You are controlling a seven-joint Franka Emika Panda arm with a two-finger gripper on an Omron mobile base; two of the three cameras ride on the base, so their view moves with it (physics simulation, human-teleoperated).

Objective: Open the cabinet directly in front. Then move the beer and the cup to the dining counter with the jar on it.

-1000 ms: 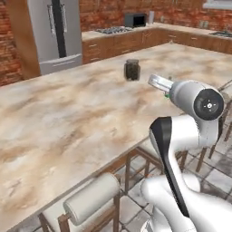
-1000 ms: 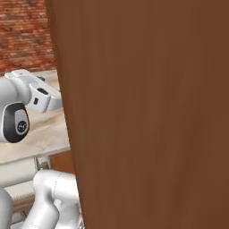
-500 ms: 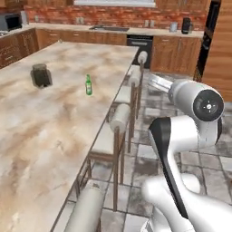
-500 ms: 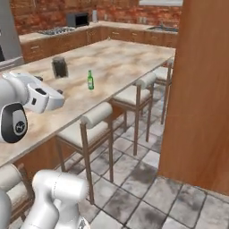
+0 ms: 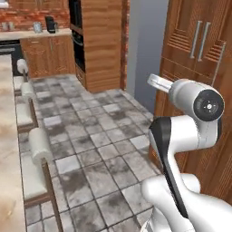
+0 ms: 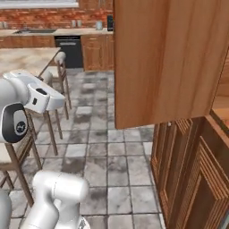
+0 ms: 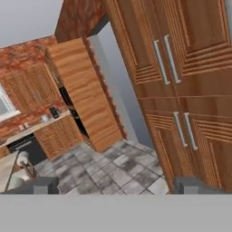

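Observation:
My gripper (image 7: 118,186) is open and holds nothing; it also shows in the left base view (image 5: 156,81), held in mid-air over the floor and pointing past the left side of the cabinet (image 5: 199,38). That cabinet has tall grooved double doors (image 7: 163,59) with long grey bar handles, and this pair looks shut. In the right base view a wide plain door panel (image 6: 165,62) stands swung open close to the camera, with a wooden shelf edge (image 6: 220,109) behind it. The dining counter (image 5: 7,136) runs along the left, its marbled top also showing further back (image 6: 27,58). The beer, the cup and the jar are out of view.
White-cushioned stools (image 5: 38,145) line the counter's edge, with others further back (image 6: 58,58). Lower doors with shorter handles (image 7: 186,129) sit under the tall ones. A wooden oven tower (image 5: 97,41) stands at the back. Grey tiled floor (image 5: 99,136) lies open between counter and cabinets.
The whole picture has swung: the base has turned from the dining counter, where the jar and a green bottle stood, toward the cabinets. The gripper has stayed open.

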